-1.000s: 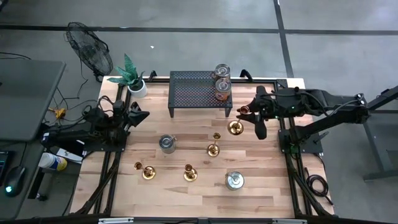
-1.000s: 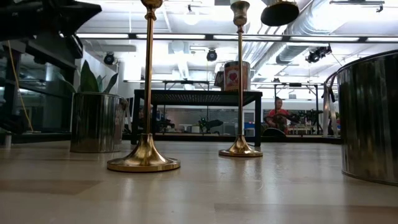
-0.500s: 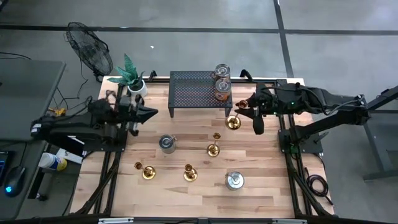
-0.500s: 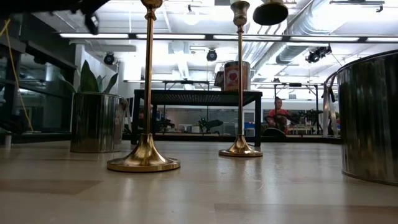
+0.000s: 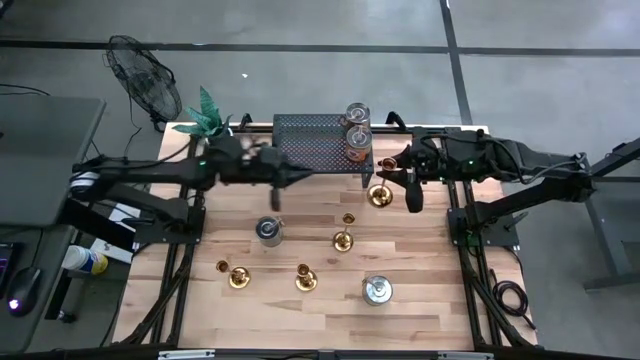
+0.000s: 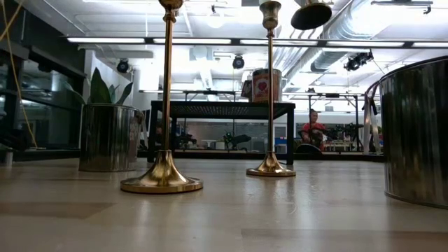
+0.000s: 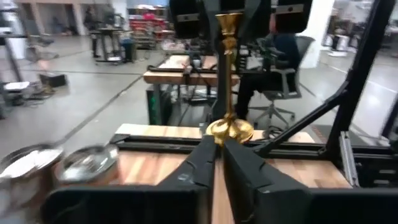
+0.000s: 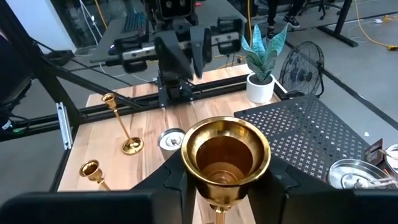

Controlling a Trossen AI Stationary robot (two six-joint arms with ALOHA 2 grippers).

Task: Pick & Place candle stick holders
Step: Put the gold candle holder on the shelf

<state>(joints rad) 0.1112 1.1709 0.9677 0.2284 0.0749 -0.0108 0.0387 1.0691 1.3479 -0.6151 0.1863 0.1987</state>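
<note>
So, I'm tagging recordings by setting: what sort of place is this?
Probably a robotics lab or workshop: a wooden table on a bare concrete floor, exposed ceiling ducts, and a person seated at workbenches beyond.

Four shiny brass candle stick holders with round flared bases and slim stems are in view, three of them standing upright on the wooden table. Taking the black perforated rack (image 5: 318, 145) as landmark: one holder (image 5: 377, 190) is just off the rack's front right corner, its cup top (image 8: 225, 158) clamped between dark fingers, seemingly lifted. A second holder (image 5: 344, 234) stands farther out from the rack. A third holder and a fourth holder stand farthest from it.
</note>
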